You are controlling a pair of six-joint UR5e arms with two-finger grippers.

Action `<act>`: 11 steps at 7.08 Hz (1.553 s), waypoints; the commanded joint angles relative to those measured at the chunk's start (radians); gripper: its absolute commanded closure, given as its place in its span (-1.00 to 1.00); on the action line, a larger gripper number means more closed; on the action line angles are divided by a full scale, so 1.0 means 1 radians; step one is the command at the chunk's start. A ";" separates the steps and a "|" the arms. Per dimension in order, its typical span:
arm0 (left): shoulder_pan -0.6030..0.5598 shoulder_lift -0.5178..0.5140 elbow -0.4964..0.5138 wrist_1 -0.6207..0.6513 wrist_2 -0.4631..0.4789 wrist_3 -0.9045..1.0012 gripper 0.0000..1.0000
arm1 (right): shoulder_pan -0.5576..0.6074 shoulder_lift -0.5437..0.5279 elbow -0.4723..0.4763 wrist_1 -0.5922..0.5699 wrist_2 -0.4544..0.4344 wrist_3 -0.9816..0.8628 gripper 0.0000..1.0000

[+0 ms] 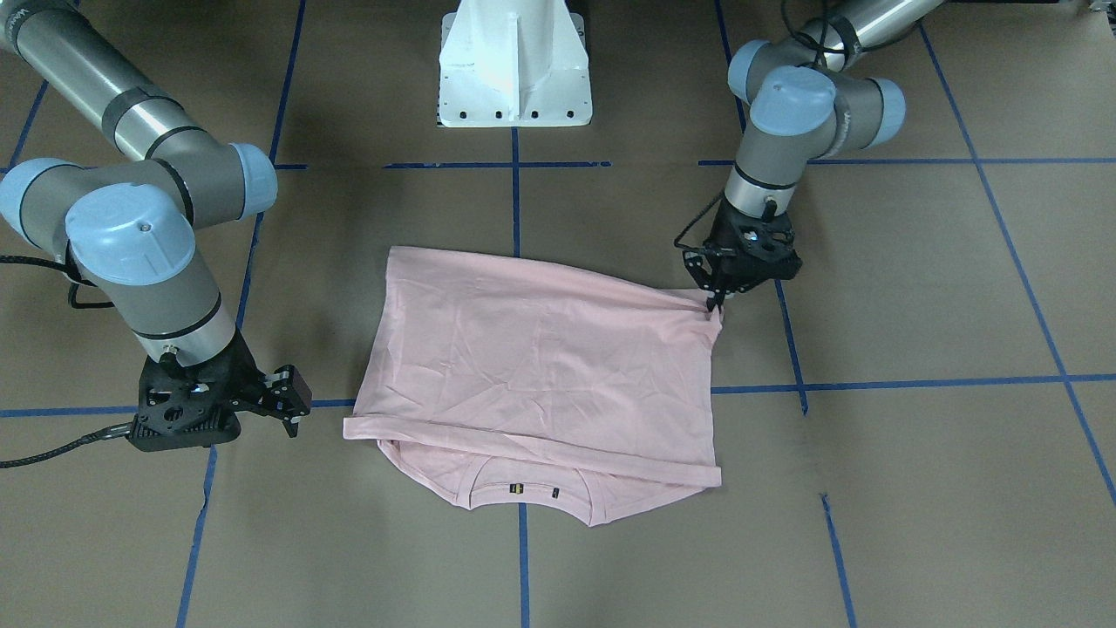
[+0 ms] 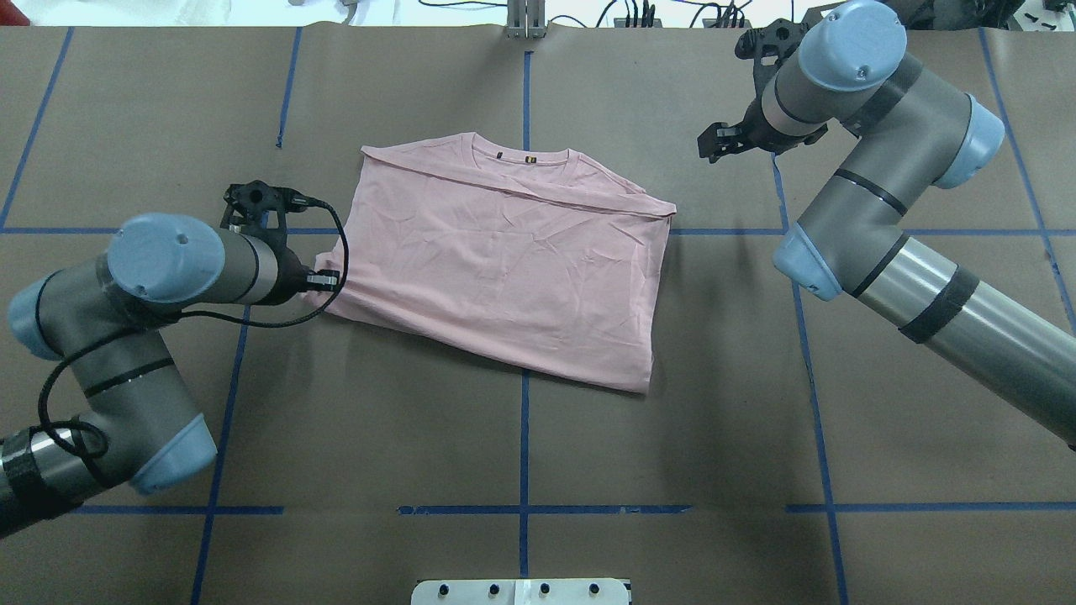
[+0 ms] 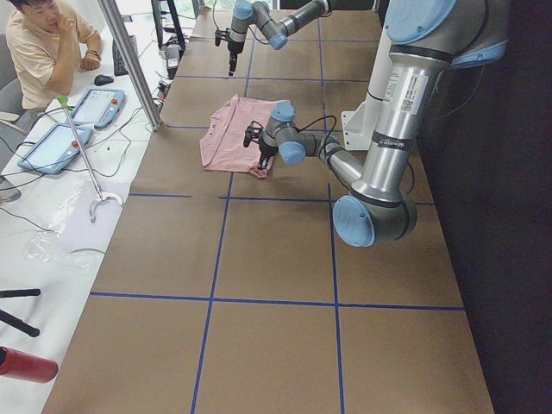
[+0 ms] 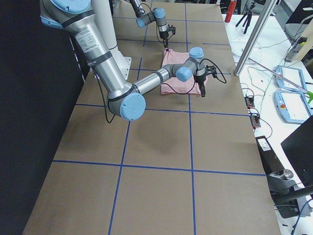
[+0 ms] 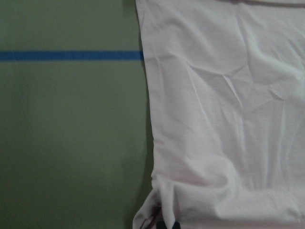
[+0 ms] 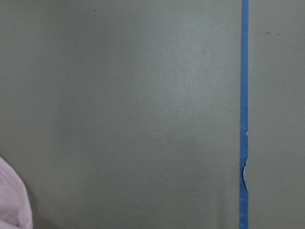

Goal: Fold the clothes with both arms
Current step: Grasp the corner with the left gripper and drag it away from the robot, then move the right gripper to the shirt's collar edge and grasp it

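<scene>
A light pink t-shirt [image 1: 540,349] [image 2: 504,260] lies folded on the brown table, plain side up. Its ribbed collar [image 1: 523,490] peeks out at the edge far from the robot's base, and the print is hidden. My left gripper [image 1: 717,301] [image 2: 326,281] is shut on the shirt's bunched corner nearest the left arm. The left wrist view shows its fingertips [image 5: 167,224] pinching the gathered cloth [image 5: 224,119]. My right gripper [image 1: 292,414] [image 2: 713,143] hovers open beside the shirt's opposite side, apart from it and holding nothing. Its wrist view shows only a sliver of the shirt [image 6: 12,200].
The white pedestal base [image 1: 514,70] stands at the robot's edge of the table. Blue tape lines [image 2: 524,437] grid the brown table cover. In the exterior left view a person [image 3: 43,52] sits at a side desk with tablets [image 3: 95,105], beyond the table.
</scene>
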 commanded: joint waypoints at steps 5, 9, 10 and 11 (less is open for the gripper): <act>-0.298 -0.384 0.710 -0.304 0.004 0.333 1.00 | -0.003 0.008 0.000 0.001 0.000 0.035 -1.00; -0.358 -0.323 0.662 -0.369 -0.148 0.447 -1.00 | -0.173 0.248 -0.130 -0.005 -0.157 0.608 -0.49; -0.358 -0.309 0.639 -0.369 -0.146 0.440 -1.00 | -0.236 0.276 -0.150 -0.011 -0.210 0.782 -0.38; -0.358 -0.306 0.633 -0.369 -0.146 0.437 -1.00 | -0.291 0.288 -0.161 -0.019 -0.266 0.875 -0.30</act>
